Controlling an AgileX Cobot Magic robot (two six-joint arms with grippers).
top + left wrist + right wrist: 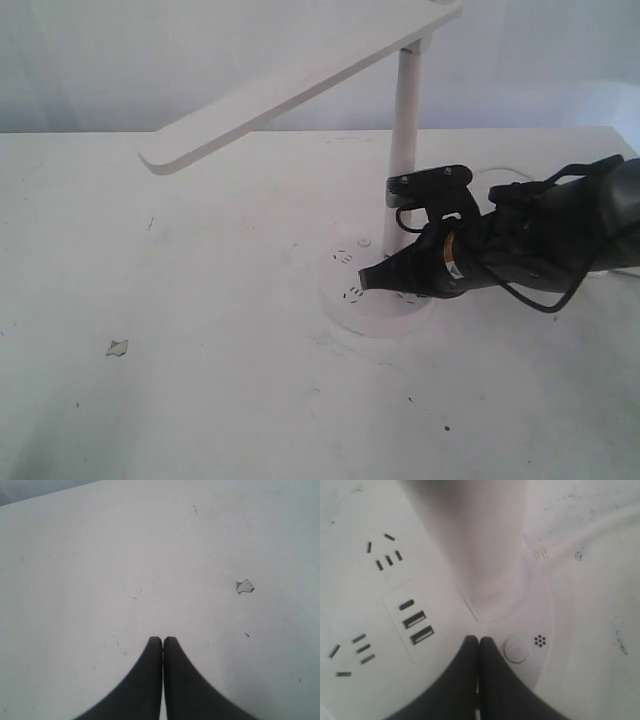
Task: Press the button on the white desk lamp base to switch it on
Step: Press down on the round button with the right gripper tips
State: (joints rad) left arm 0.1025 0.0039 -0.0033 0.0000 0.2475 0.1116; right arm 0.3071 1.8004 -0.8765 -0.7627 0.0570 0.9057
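The white desk lamp base (375, 300) is a round white puck near the table's middle, with a slim stem (404, 140) and a long flat head (290, 85). My right gripper (366, 279) is shut and hangs low over the base's top. In the right wrist view the base (380, 595) shows outlet slots and three dark USB ports (415, 621). The round button (516, 649) lies just beside the shut right gripper (479, 640), next to a cluster of small holes. My left gripper (162, 640) is shut over bare table with nothing in it; it is not in the exterior view.
A white cord (580, 532) leaves the base behind the stem. A small scrap (118, 348) lies on the white table (200, 400) at the left, also seen as the scrap (244, 586) in the left wrist view. A pale wall runs behind.
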